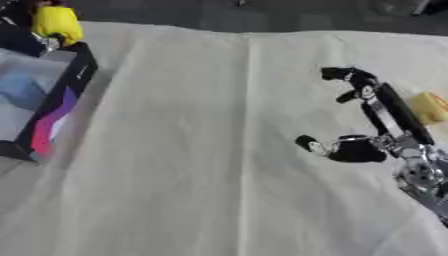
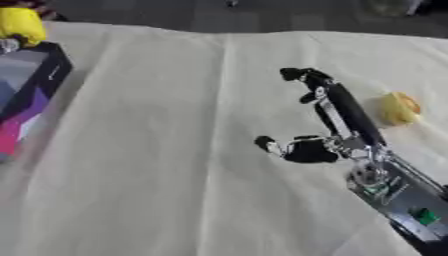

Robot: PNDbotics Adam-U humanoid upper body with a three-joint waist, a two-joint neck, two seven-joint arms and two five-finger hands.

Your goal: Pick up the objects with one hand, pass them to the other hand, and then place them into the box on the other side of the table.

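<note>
Right hand (image 2: pixel 337 127): released, fingers bent, grasping nothing, over the cream worktop (image 2: pixel 175 175); small yellow object (image 2: pixel 399 108) lies just beside it on its outer right, long axis unclear; box (image 1: pixel 44 100) well apart, far left.

Soft, even light on the pale cloth (image 1: pixel 201 150), faint shadows (everything slightly blurred, edges most).
</note>
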